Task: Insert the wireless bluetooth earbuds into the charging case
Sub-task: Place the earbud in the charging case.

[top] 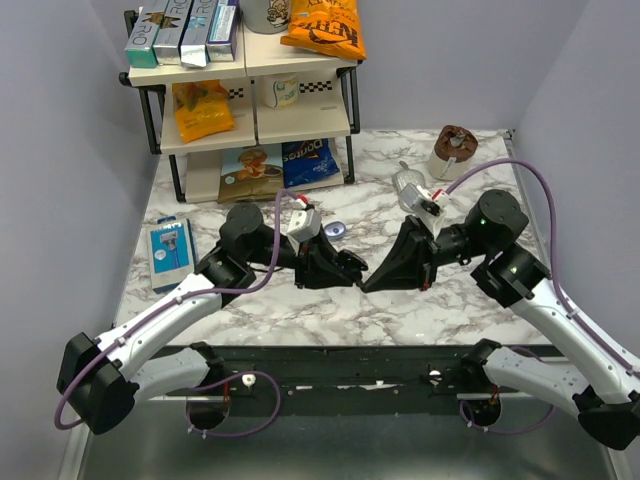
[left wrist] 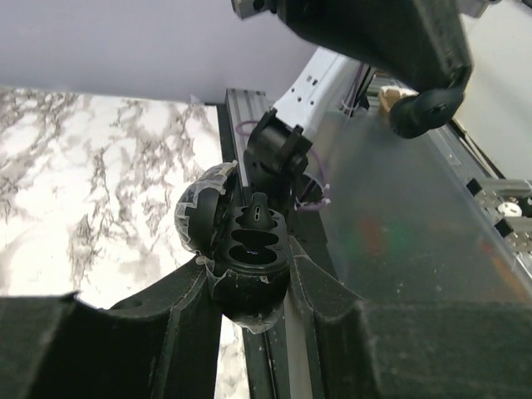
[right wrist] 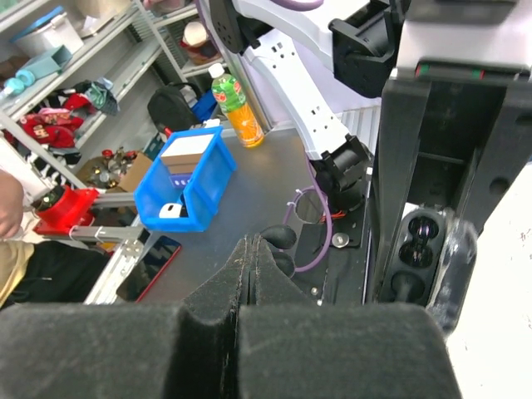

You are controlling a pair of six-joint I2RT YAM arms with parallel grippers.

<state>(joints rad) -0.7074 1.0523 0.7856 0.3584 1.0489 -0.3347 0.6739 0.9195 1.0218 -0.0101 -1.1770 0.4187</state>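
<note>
Left gripper grasps open case, mid-counter toward front edge | right gripper pinched shut, load unclear | case sockets face right gripper, just beside.

The blue bag reads "Doritos". The teal box shows "REO", with the start of the word cut off. Other print is too small to read.

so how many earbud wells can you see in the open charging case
2, both in the charging case held by the left tool: one well above the other in the left wrist view. Whether they are filled is unclear.
</note>
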